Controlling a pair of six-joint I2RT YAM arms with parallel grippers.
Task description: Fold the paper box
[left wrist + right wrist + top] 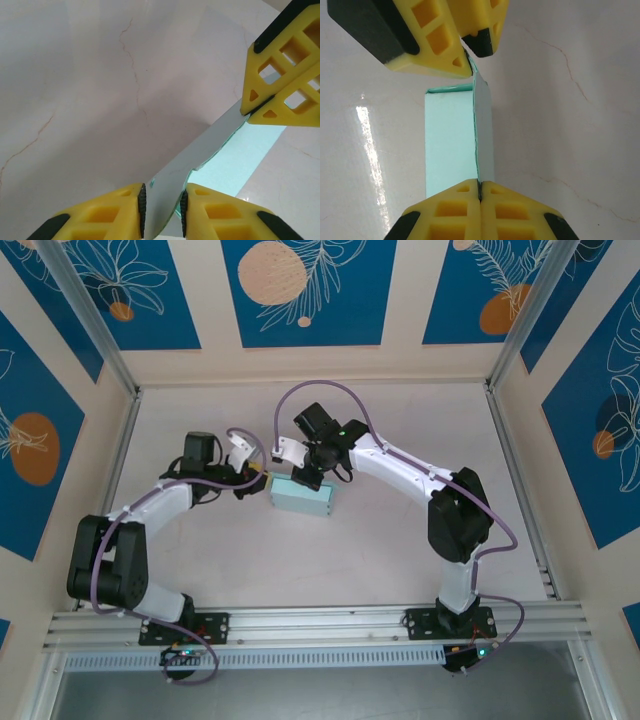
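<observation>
The paper box (pixel 300 500) is pale light-blue card lying on the table between the two arms. In the right wrist view its flat panel (pixel 449 145) is the box's raised top, with a narrow wall (pixel 484 135) standing up along its right side. My right gripper (pixel 480 189) is shut on the near end of that wall. My left gripper (pixel 468 57) is closing on the far end. In the left wrist view the grey-looking wall (pixel 210 145) runs from my left gripper (pixel 163 210), closing on it, up to the right gripper (pixel 248 112). From above, the left gripper (pixel 262 478) and right gripper (pixel 303 478) meet at the box's back edge.
The pale marbled table (pixel 400 420) stretches open on all sides of the box. Aluminium posts and patterned blue walls ring it, and a rail (pixel 320 625) carries the arm bases along the near edge. The right arm's cable (pixel 300 395) loops above the grippers.
</observation>
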